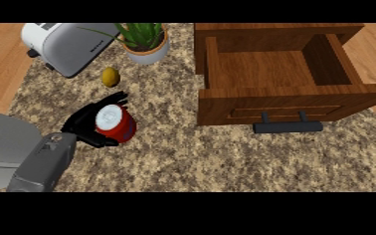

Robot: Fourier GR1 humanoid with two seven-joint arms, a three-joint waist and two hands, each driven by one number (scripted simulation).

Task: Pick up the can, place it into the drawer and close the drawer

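A red can [117,123] with a white top stands upright on the speckled counter at the left. My left hand [86,121] is open round it from the left, fingers above it and thumb below. The wooden drawer [279,69] at the right is pulled open and holds nothing; its black handle [288,127] faces the front. My right hand does not show.
A white toaster [66,45] stands at the back left. Beside it is a potted plant [145,42], and a small yellow lemon [110,76] lies just beyond the can. Bare counter stretches between the can and the drawer.
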